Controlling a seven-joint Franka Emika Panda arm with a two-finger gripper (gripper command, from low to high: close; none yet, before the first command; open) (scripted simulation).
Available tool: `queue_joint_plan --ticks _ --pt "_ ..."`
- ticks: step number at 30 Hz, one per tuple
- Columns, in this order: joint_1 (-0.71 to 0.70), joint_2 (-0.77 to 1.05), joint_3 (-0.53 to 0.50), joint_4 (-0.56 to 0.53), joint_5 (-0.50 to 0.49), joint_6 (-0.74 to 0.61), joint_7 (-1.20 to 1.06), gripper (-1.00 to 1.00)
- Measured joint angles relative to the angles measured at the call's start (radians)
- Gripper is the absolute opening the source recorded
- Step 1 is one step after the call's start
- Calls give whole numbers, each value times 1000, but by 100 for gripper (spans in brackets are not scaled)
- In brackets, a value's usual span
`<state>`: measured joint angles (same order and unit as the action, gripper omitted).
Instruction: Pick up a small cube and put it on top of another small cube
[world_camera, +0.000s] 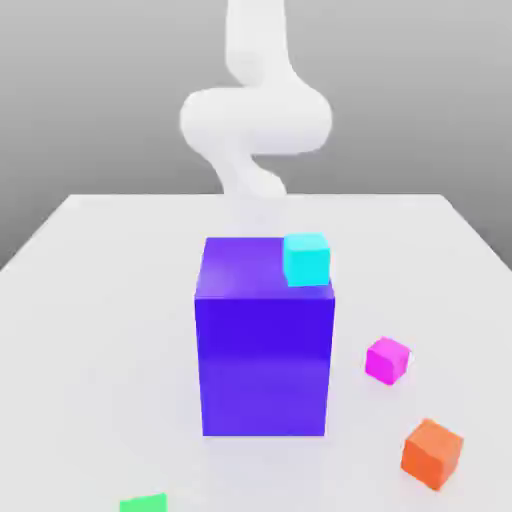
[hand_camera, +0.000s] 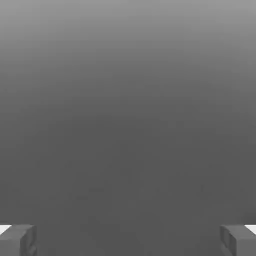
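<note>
The small magenta-pink cube (world_camera: 387, 360) lies on the white table (world_camera: 90, 300), to the exterior view's right of the big blue-violet block (world_camera: 265, 350). An orange cube (world_camera: 432, 452) sits nearer the front on the same side. A cyan cube (world_camera: 306, 258) shows at the block's top far right corner; whether it rests on the block or stands behind it I cannot tell. My white arm (world_camera: 255, 120) rises behind the block. In the hand view my gripper (hand_camera: 128, 240) is open, its two grey fingertips (hand_camera: 17, 240) far apart with nothing between them, facing plain grey background.
A green object (world_camera: 143, 503) is partly cut off at the front edge of the exterior view, left of the block. The tall block stands in the middle of the table between the arm and the front cubes.
</note>
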<state>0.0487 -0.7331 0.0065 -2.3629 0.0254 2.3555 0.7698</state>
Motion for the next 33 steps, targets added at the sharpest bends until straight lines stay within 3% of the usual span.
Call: queue_joint_plan --ticks 10,18,23,26,29,30,33 --pt "225 319 81 -283 96 257 -125 0" --pt "369 561 193 -502 108 457 -173 0" --pt "393 722 238 -586 -3 589 -115 0" --pt "451 830 151 -570 -124 676 -34 0" --pt "561 937 32 -551 -171 764 3 0" --pt "589 970 5 -546 -175 791 9 -100" --pt "589 970 5 -546 -176 791 10 -100"
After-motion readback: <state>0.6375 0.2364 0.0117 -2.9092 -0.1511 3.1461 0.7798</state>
